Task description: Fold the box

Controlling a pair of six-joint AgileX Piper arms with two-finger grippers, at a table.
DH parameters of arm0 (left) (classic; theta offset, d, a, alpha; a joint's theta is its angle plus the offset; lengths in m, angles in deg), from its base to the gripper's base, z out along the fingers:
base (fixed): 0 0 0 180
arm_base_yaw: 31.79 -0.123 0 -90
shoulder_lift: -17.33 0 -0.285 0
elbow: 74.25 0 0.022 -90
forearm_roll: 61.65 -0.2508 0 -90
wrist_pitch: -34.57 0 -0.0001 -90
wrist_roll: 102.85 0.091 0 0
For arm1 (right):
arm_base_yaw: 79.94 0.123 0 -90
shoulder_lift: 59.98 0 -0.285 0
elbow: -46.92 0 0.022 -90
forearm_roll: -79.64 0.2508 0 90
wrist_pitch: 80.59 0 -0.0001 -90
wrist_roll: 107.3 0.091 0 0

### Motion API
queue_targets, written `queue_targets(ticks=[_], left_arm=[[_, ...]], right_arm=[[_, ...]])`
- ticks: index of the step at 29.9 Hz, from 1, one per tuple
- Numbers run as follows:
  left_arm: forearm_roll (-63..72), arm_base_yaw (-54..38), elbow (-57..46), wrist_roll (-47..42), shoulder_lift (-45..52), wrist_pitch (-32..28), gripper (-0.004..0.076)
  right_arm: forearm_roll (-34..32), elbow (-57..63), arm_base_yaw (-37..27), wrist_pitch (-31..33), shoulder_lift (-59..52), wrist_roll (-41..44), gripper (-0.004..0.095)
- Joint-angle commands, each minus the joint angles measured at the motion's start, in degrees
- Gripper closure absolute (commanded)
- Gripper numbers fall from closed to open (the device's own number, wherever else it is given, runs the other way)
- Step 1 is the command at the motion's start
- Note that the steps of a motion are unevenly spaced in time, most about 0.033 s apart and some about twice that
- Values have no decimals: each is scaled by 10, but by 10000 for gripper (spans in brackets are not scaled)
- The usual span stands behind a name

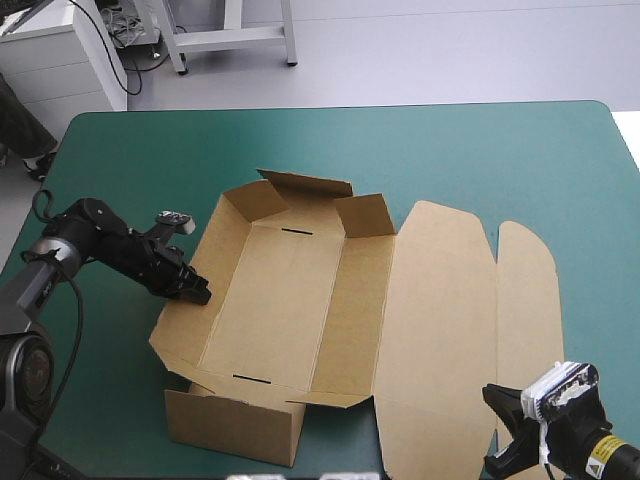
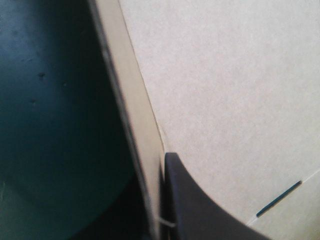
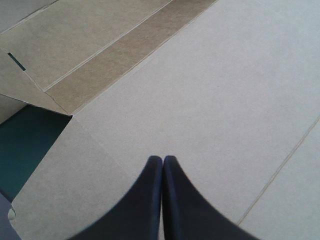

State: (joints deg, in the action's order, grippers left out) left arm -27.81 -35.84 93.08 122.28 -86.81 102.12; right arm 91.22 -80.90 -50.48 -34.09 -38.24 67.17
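2 arms at work: left jaws grip the box (image 1: pixel 275 300) by its left wall (image 1: pixel 185 330), right jaws clenched empty above the lid (image 1: pixel 435 330); a 1-sided pull could drag it askew.

No legible writing on the box (image 1: pixel 440 300) or the small yellow label (image 1: pixel 604 452)

Lab: teal-green table (image 1: pixel 450 150), white cabinet (image 1: pixel 60 65), cables (image 1: pixel 125 27), metal frame (image 1: pixel 235 39).

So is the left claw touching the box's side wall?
Touching. In the left wrist view the left gripper pinches the box wall: one black finger lies flat against its inner face, with no gap.
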Motion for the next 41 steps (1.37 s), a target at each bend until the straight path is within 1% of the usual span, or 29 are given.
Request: queue_targets(ticks=[1,5,7,10,14,16,18,20,24,33,36,38,41], left_arm=[[-62,51,52,18,20,66,731],[-161,105,142,-3,20,35,731],[-215,136,194,-21,18,1,731],[-276,178,263,-20,11,-21,731],[-344,230,329,-15,5,-40,731],[-401,264,341,-13,4,-69,731],[-475,298,341,-13,4,-98,731],[-529,335,341,-13,1,-112,731],[-562,389,341,-13,1,-136,731],[-649,492,338,-51,2,-137,731],[-684,522,307,-58,12,-140,731],[-715,540,266,-77,26,-150,731],[-769,554,198,-108,51,-199,731]], right_arm=[[7,-15,-3,-38,5,-7,923],[7,-15,-3,-38,5,-7,923],[7,-15,-3,-39,5,-7,923],[7,-15,-3,-39,5,-7,923],[7,-15,-3,-39,5,-7,923],[7,-15,-3,-39,5,-7,923],[7,-15,-3,-39,5,-7,923],[7,-15,-3,-39,5,-7,923],[6,-15,-3,-40,5,-7,923],[6,-15,-3,-40,5,-7,923],[6,-15,-3,-40,5,-7,923],[6,-15,-3,-40,5,-7,923],[6,-15,-3,-40,5,-7,923]])
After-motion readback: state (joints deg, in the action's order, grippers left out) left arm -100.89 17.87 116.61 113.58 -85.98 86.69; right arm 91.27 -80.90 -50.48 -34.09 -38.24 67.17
